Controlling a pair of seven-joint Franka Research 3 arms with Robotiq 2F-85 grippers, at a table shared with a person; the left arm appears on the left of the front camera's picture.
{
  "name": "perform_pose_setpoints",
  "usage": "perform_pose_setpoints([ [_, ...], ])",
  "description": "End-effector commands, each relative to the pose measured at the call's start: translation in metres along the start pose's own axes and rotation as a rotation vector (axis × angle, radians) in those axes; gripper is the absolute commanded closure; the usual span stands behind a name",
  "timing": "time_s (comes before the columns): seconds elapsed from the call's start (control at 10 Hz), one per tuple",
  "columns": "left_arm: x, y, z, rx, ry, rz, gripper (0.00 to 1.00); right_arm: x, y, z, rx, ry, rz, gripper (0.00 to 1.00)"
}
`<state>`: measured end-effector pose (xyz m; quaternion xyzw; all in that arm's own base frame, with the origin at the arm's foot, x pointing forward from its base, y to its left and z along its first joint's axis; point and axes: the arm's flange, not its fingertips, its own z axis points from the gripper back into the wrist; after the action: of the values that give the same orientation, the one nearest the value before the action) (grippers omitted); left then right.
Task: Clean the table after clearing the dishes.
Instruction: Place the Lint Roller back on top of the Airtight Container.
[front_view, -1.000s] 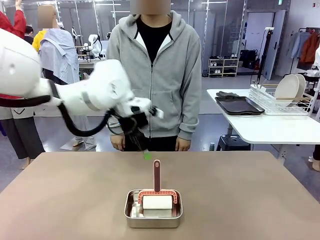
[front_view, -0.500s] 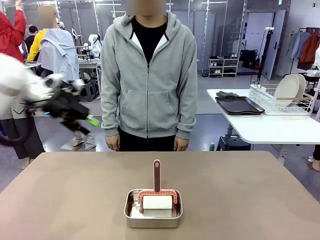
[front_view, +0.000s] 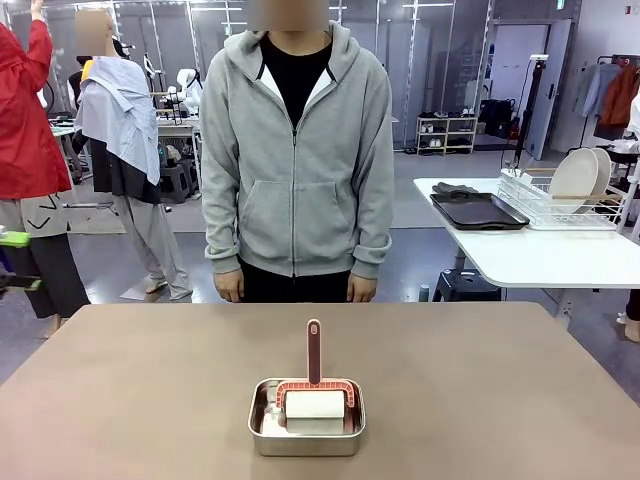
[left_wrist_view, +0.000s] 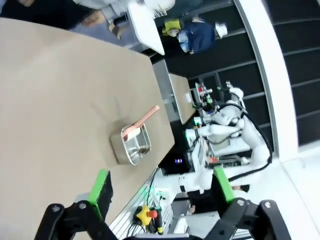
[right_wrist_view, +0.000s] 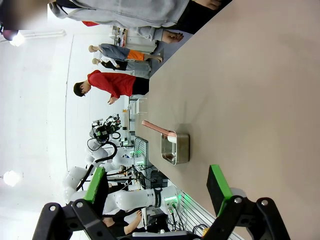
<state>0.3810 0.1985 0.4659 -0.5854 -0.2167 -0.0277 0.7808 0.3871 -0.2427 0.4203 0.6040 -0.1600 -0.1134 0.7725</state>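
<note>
Standing upright in the steel pan (front_view: 306, 430), the roller (front_view: 314, 403) is looking light; grab its stiff pink handle (front_view: 314, 351). Both grippers (left_wrist_view: 159, 187) (right_wrist_view: 157, 187) are gaping wide, holding nothing.

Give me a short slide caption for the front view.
A person stands behind a brown table bearing a steel pan with a pink-handled roller.

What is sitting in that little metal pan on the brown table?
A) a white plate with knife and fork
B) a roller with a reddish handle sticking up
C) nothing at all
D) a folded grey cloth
B: the steel pan on the table holds a white roller whose reddish handle stands up out of it.
</note>
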Motion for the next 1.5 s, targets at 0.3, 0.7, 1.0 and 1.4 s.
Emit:
perform_pose_setpoints([
  [0.3, -0.02, 0.063, 0.077, -0.085, -0.207, 0.076, 0.0, 0.0, 0.003, -0.001, -0.003, -0.011, -0.002, 0.0],
  [0.7, -0.021, 0.051, 0.08, 0.019, -0.177, 0.103, 0.0, 0.0, 0.003, -0.001, -0.003, -0.011, -0.002, 0.0],
  [1.0, -0.021, 0.051, 0.08, 0.019, -0.177, 0.103, 0.0, 0.0, 0.003, -0.001, -0.003, -0.011, -0.002, 0.0],
  [1.4, -0.021, 0.051, 0.08, 0.019, -0.177, 0.103, 0.0, 0.0, 0.003, -0.001, -0.003, -0.011, -0.002, 0.0],
])
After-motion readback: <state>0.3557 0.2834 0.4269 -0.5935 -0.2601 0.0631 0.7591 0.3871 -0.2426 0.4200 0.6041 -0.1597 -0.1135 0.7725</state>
